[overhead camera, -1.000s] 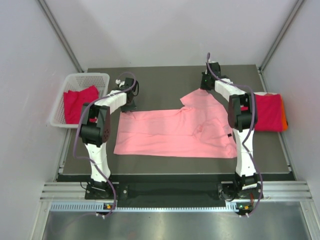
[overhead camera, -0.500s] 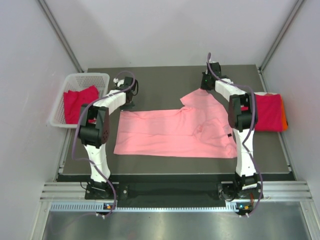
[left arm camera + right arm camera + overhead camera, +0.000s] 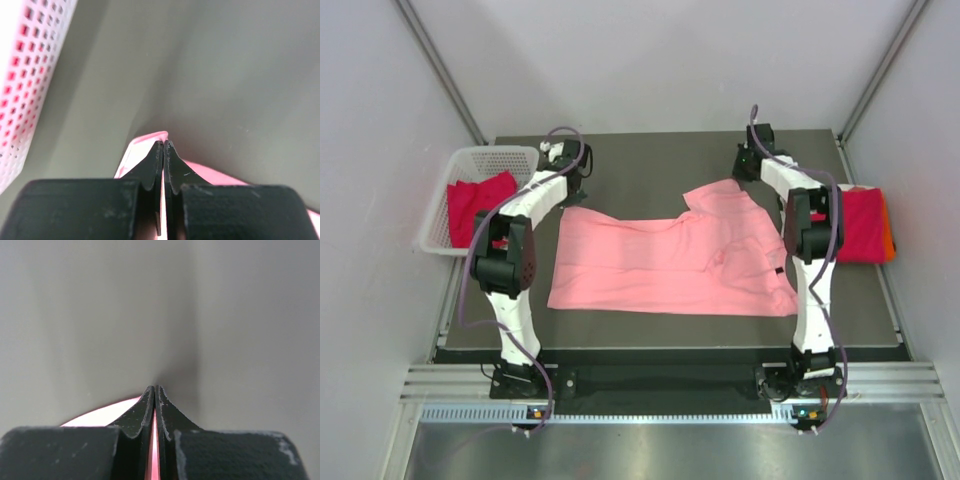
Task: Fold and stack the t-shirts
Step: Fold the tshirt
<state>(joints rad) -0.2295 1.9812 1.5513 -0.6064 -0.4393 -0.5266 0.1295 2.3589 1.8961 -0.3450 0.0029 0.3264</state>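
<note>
Pink t-shirt [image 3: 660, 265] spread flat across middle of table [image 3: 650, 160], far edge lifted slightly at left corner. Left pincer [image 3: 163, 146] clamped tight on far-left corner, pink cloth pinched between fingers. Right pincer [image 3: 154, 389] likewise closed on far-right corner near sleeve, thin strip of pink showing between tips. Crimson t-shirt [image 3: 475, 205] lying crumpled inside white mesh basket [image 3: 500, 153] at left table edge. Folded crimson t-shirt [image 3: 860, 225] at right edge, orange t-shirt [image 3: 889, 235] peeking from beneath.

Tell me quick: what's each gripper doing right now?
Left gripper: closed on a corner of the pink t-shirt.
Right gripper: closed on the far edge of the same pink t-shirt.
</note>
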